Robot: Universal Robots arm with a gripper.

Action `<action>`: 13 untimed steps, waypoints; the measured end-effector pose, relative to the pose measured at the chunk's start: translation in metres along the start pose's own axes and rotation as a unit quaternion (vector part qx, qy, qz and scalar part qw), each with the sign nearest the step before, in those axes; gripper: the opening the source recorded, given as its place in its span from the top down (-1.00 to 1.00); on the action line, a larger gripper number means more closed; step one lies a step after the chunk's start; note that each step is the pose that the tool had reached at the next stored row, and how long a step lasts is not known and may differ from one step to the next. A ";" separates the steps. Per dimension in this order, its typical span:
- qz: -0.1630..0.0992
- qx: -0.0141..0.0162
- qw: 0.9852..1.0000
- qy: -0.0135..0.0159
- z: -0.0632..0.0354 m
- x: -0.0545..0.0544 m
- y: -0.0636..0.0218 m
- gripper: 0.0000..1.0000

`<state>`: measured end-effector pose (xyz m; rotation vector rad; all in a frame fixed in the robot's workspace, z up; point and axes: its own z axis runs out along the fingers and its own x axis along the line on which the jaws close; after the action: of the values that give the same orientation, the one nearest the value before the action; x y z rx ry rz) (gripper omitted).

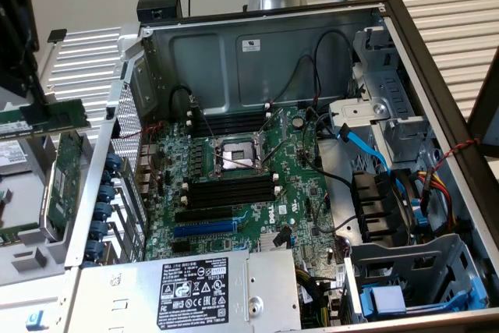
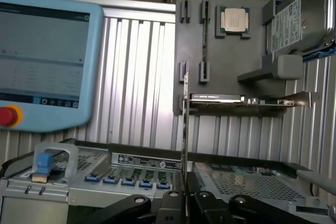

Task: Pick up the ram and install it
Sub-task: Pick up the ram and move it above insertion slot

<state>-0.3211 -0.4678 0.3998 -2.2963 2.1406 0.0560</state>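
The ram (image 1: 58, 114) is a thin green stick held level at the exterior view's left, outside the open computer case. My black gripper (image 1: 33, 107) comes down from above and is shut around its middle. In the wrist view the ram (image 2: 185, 129) shows edge-on, rising from between my closed fingers (image 2: 172, 205), with my gripper (image 2: 185, 205) clamped on it. The black memory slots (image 1: 230, 189) with white end clips lie on the motherboard beside the CPU socket (image 1: 234, 155), and a second bank of slots (image 1: 230, 123) lies behind it. All slots look empty.
A larger green expansion card (image 1: 64, 185) stands in the grey holder under the ram. The case's metal side wall (image 1: 117, 138) rises between ram and motherboard. Cables (image 1: 312, 99) cross the board. A teach pendant (image 2: 47, 56), CPU (image 2: 234, 20) and hard drive (image 2: 304, 17) face the wrist camera.
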 end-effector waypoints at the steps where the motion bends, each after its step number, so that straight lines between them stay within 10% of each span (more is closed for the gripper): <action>1: 0.000 0.000 1.000 0.000 -0.0011 0.000 -0.0042 0.73; 13: -0.001 0.000 1.000 0.000 -0.0099 0.004 -0.0583 0.73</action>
<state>-0.2624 -0.4678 0.4083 -2.2978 2.1390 0.0565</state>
